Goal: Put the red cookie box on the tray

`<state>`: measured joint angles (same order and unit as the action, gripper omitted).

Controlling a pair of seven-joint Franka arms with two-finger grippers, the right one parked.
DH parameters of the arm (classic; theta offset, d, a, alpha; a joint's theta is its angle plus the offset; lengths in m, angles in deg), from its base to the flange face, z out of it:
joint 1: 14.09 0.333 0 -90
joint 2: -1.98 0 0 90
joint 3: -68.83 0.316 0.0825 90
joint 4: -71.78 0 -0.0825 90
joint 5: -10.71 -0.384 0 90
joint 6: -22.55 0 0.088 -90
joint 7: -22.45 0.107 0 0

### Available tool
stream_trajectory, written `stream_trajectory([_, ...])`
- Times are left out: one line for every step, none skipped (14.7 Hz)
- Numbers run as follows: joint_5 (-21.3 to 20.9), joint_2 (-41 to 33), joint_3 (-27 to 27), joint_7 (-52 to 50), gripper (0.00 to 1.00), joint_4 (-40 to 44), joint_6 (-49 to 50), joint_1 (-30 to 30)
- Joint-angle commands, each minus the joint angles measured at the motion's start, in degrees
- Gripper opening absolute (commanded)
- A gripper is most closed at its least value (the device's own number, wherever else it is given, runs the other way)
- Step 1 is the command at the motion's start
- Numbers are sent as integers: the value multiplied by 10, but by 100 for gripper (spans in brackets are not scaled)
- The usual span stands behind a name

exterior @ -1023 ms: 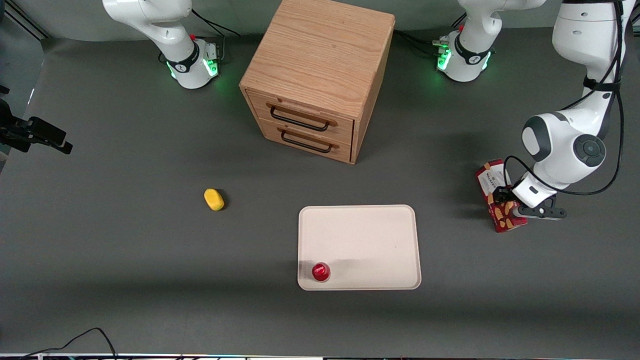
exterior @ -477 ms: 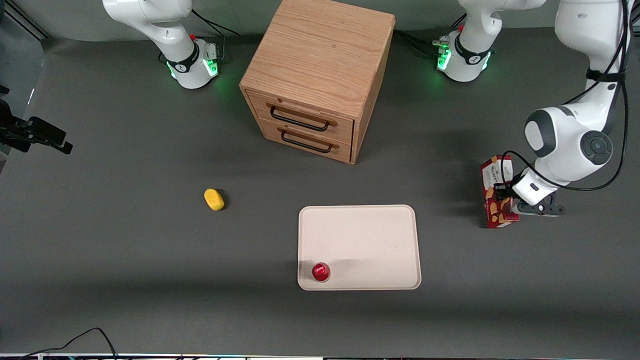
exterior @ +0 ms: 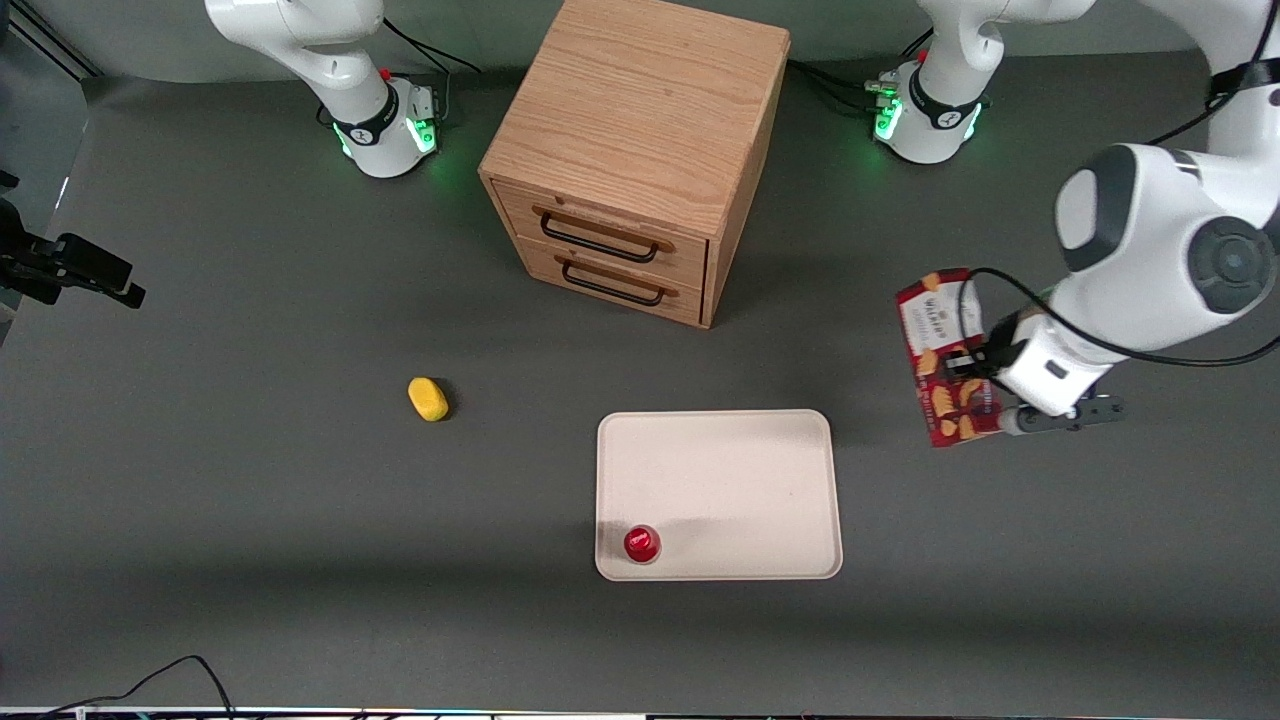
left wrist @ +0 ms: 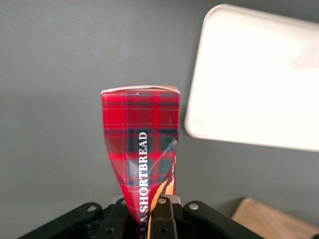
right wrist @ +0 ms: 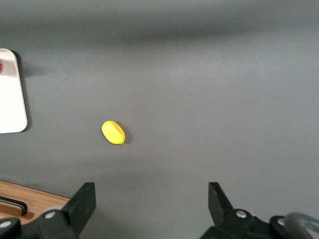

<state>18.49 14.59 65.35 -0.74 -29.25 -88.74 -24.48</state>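
My gripper (exterior: 975, 385) was clamped on the red cookie box (exterior: 941, 352), holding it in the air above the bench (exterior: 250, 480), toward the working arm's end. The tray (exterior: 718, 460) lay apart from it, a small red cap (exterior: 640, 543) standing in one corner.

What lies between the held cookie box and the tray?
Only bare table. In the front view, the gripper holds the cookie box above it, apart from the tray.
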Motion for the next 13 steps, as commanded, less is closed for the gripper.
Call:
stream_trajectory([-67,108,-54,-172,0,92,-38,-12])
stream_trajectory([-95,144,-70,-213,0,117,-51,-14])
stream_trajectory([-118,179,-78,-250,0,138,-72,-14])
stream_trajectory([-137,208,-87,-289,0,144,-105,-18])
stream_trajectory([-162,230,-91,-317,0,144,-145,-27])
stream_trajectory([-184,252,-91,-338,0,146,-175,-33])
stream_trajectory([-195,270,-92,-351,0,149,-188,-35])
stream_trajectory([-204,283,-92,-354,0,155,-196,-36])
stream_trajectory([-214,290,-92,-355,0,157,-209,-38])
stream_trajectory([-220,295,-92,-355,0,157,-216,-41])
stream_trajectory([-221,298,-92,-355,0,157,-218,-43])
stream_trajectory([-224,301,-92,-355,0,157,-221,-47])
stream_trajectory([-231,303,-92,-355,0,157,-221,-52])
